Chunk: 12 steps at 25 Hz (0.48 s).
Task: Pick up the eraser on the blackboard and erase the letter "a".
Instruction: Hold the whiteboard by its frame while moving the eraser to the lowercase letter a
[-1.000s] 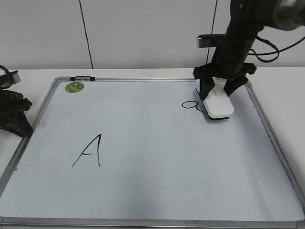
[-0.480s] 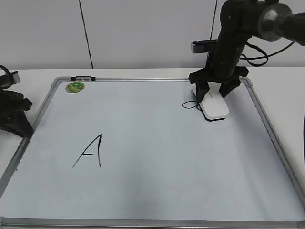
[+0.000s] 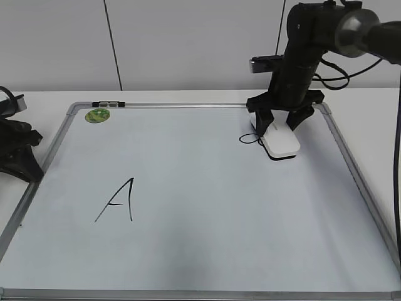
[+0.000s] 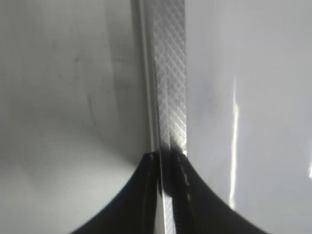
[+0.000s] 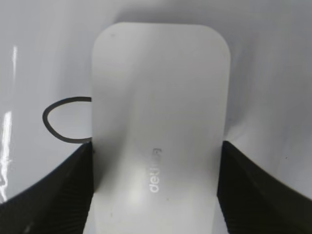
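The blackboard (image 3: 200,244) is a large white board with a grey frame, lying flat on the table. My right gripper (image 3: 280,123) is shut on the white eraser (image 3: 273,142), which rests on the board near its far right. In the right wrist view the eraser (image 5: 158,122) fills the middle between my two black fingers (image 5: 68,190) and covers the right part of the letter "a" (image 5: 61,122). Only the loop of the "a" (image 3: 248,138) shows left of the eraser. My left gripper (image 4: 165,158) sits over the board's left frame rail (image 4: 170,83), its fingers close together.
A larger capital "A" (image 3: 118,199) is written at the board's left middle. A round green magnet (image 3: 98,115) and a small black clip (image 3: 108,103) sit at the far left corner. A white wall stands behind the table.
My right gripper has slid the eraser left along the board, from beside the "a" to over its right part. The left arm has not moved.
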Each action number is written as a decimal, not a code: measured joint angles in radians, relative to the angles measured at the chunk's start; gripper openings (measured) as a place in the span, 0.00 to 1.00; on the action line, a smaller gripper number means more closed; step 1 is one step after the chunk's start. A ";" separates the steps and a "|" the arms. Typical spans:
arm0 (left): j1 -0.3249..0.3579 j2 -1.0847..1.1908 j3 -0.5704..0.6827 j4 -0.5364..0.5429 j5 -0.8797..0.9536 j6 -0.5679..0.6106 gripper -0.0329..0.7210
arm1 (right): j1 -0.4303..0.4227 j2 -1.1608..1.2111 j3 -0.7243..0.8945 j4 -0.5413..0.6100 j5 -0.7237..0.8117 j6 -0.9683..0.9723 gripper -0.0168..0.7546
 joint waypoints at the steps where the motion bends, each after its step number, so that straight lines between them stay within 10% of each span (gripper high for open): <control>1: 0.000 0.000 0.000 0.000 0.000 -0.002 0.11 | 0.000 0.003 -0.001 0.000 0.000 0.000 0.70; 12: 0.000 0.000 0.000 0.009 -0.002 -0.004 0.11 | 0.090 0.030 -0.023 0.006 0.000 -0.014 0.70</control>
